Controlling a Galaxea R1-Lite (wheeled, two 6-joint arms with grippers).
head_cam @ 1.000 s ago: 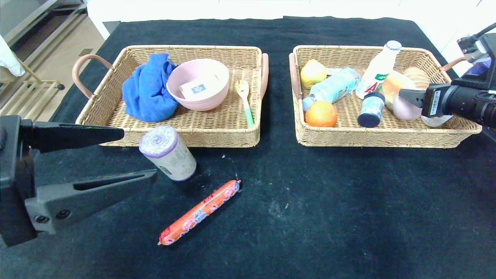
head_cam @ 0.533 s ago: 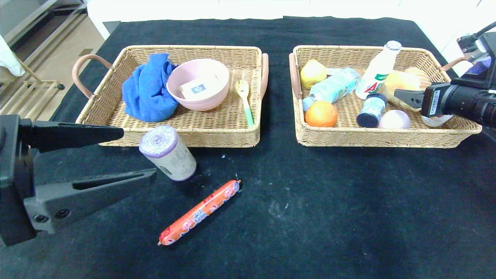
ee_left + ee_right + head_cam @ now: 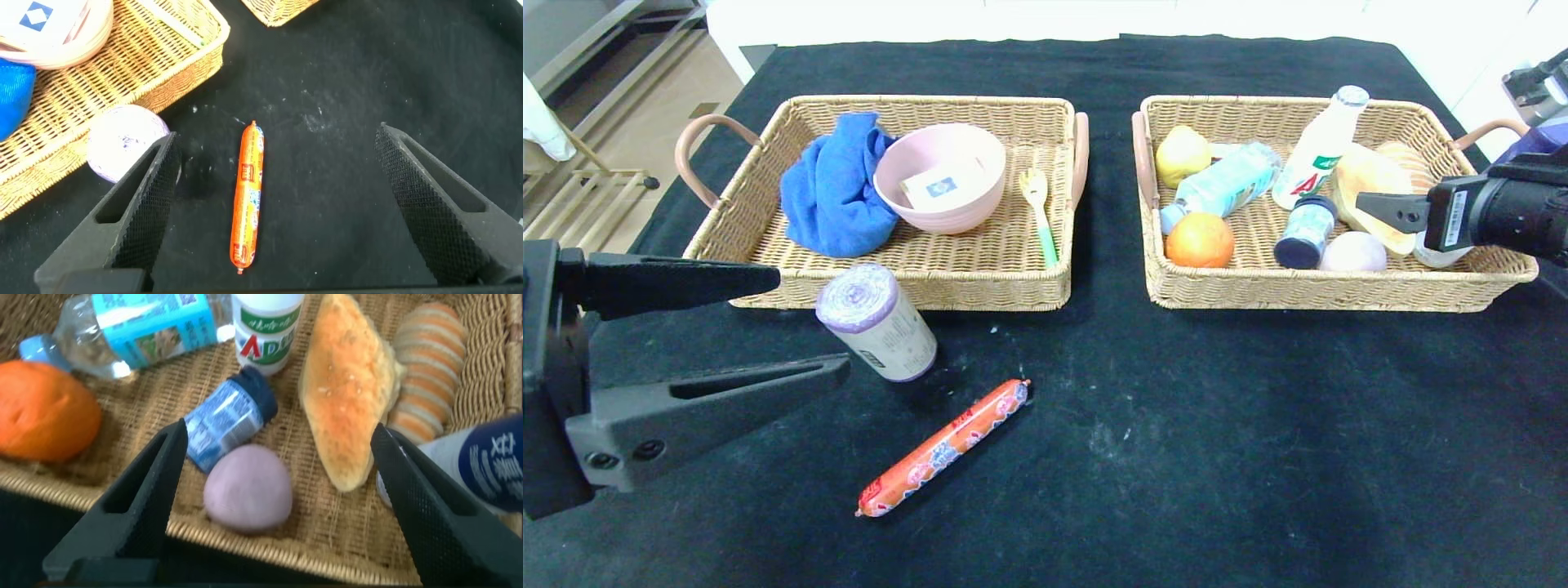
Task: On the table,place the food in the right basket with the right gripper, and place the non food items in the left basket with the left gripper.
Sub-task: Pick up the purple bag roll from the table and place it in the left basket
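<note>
A black cloth-covered surface point(image 3: 1217, 425) holds two wicker baskets side by side. The left basket point(image 3: 768, 155) contains a blue cloth point(image 3: 829, 192), a pink bowl point(image 3: 941, 175) with a small card inside, and a fork point(image 3: 1039, 211). The right basket point(image 3: 1462, 287) contains a lemon point(image 3: 1182, 153), an orange point(image 3: 1199, 240), a lying water bottle point(image 3: 1227, 184), an upright white bottle point(image 3: 1319, 147), a small dark-capped bottle point(image 3: 1305, 231), a pale purple ball point(image 3: 1352, 251) and bread point(image 3: 1368, 184).

On the open surface in front of the left basket stands a roll with a purple end point(image 3: 876, 322), upright. Nearer the robot, a long orange sausage point(image 3: 943, 447) lies diagonally, just apart from the roll.

The left pincer point(image 3: 809, 327) hovers at the left edge, wide and empty, its tips near the roll. The right pincer point(image 3: 278, 498) hangs over the right basket's near right corner, wide and empty, above the purple ball.
</note>
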